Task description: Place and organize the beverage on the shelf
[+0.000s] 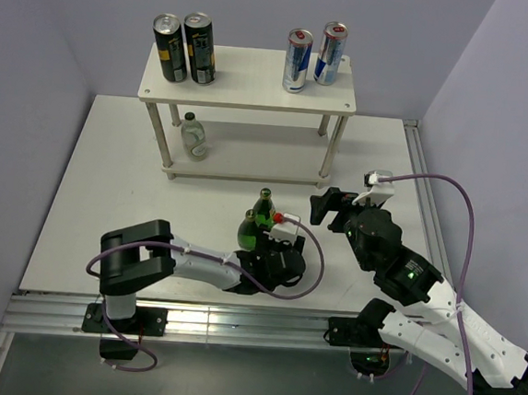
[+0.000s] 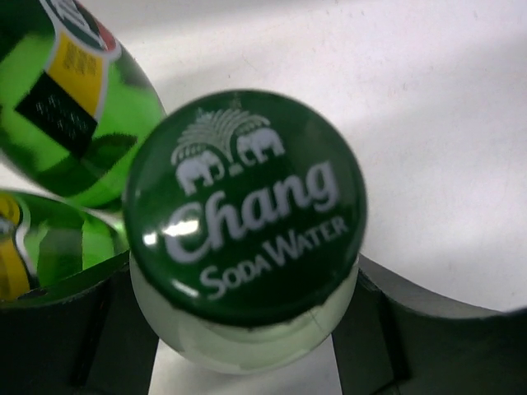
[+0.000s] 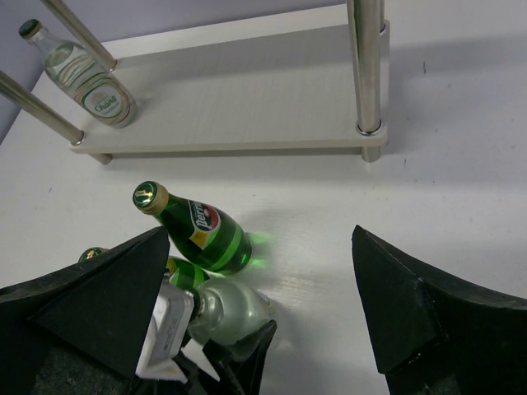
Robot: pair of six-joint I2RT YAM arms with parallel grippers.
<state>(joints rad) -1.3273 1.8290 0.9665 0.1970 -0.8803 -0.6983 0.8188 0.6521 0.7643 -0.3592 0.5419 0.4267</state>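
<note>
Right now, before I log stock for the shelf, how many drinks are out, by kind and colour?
Black-and-yellow cans: 2
Silver-and-blue cans: 2
Green bottles: 2
Clear bottles: 2 (one on the shelf, lower board; one in the left end effector)
Total: 8

Your cream shelf (image 1: 248,81) holds two dark cans (image 1: 200,49) top left, two blue-silver cans (image 1: 297,62) top right, a clear bottle (image 1: 193,136) lower left; two green bottles (image 1: 264,211) and a Chang bottle (image 2: 244,206) are just in front of it
</note>
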